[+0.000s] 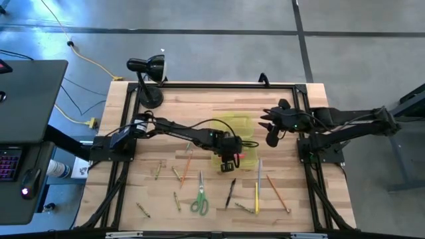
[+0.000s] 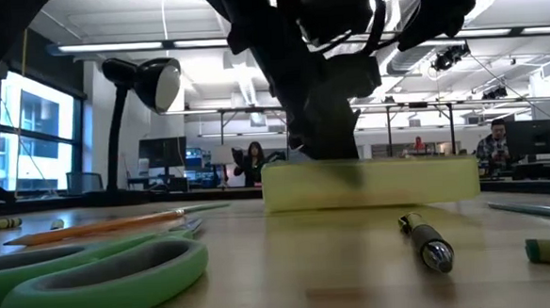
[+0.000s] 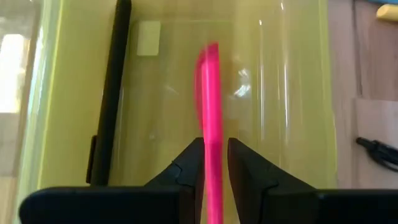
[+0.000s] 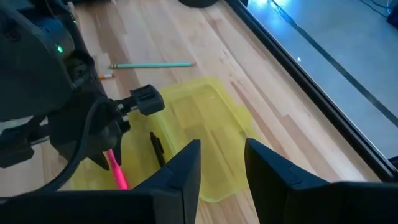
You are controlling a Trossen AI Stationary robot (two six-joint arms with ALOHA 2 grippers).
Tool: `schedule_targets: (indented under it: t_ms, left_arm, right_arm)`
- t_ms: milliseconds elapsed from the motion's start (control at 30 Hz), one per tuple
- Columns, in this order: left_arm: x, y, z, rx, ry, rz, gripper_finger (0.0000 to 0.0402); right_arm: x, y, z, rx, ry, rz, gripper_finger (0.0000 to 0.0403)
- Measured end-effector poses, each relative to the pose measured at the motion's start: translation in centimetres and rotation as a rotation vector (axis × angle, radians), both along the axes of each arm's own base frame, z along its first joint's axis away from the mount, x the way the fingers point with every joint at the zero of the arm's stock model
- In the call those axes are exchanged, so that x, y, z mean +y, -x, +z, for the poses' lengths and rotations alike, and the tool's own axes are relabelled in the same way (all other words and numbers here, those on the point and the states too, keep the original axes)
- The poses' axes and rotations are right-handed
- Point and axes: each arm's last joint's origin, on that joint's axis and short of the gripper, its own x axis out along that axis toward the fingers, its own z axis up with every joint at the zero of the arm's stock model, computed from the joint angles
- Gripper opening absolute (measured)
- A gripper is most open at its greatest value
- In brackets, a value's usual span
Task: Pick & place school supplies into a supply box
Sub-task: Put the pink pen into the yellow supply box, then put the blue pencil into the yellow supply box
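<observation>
Marker (image 3: 210,118), pink, stands between the left claw's (image 3: 211,165) slightly parted fingers over the supply box (image 3: 286,112).

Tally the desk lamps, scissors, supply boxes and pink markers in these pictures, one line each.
desk lamp: 1
scissors: 1
supply box: 1
pink marker: 1
Total: 4
</observation>
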Motion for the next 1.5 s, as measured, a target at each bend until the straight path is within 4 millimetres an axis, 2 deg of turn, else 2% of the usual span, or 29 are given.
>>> schedule_targets:
  t_ms: [200, 300, 500, 633, 933, 1200, 1333, 1433, 1500]
  left_arm:
    - [0.0, 0.0, -0.6, 0.017, -0.016, 0.006, 0.0082]
    - [0.2, 0.0, -0.2, 0.004, -0.063, 0.035, 0.0073]
    - [0.2, 0.8, 2.6, -0.025, -0.034, 0.019, 0.0069]
    - [0.3, 2.4, 5.3, -0.007, -0.047, 0.022, 0.0069]
    - [1.5, 9.0, 11.5, 0.193, -0.287, 0.130, 0.0069]
    - [2.3, 15.6, 16.3, 0.235, -0.427, 0.455, 0.0069]
    - [2.1, 18.9, 16.2, 0.195, -0.456, 0.608, 0.0069]
    - [1.4, 20.8, 14.6, 0.110, -0.402, 0.699, 0.0069]
    - [0.9, 21.8, 12.5, 0.074, -0.363, 0.736, 0.0069]
  right_arm:
    - [0.0, -0.1, -0.1, 0.003, -0.006, -0.001, 0.0103]
    - [0.0, -0.1, -0.1, 0.003, -0.005, -0.001, 0.0103]
    - [0.0, -0.1, -0.1, 0.003, -0.008, 0.002, 0.0103]
    - [0.0, -0.1, -0.1, 0.003, -0.008, 0.002, 0.0103]
    - [0.0, -0.1, -0.1, -0.005, -0.010, -0.029, 0.0103]
    - [-0.1, -0.3, -0.4, 0.015, -0.014, -0.049, 0.0103]
    - [-0.1, -0.8, -0.9, 0.048, -0.011, -0.051, 0.0103]
    - [0.0, -1.3, -1.4, 0.081, -0.010, -0.051, 0.0103]
    - [0.0, -1.6, -1.7, 0.098, -0.010, -0.053, 0.0103]
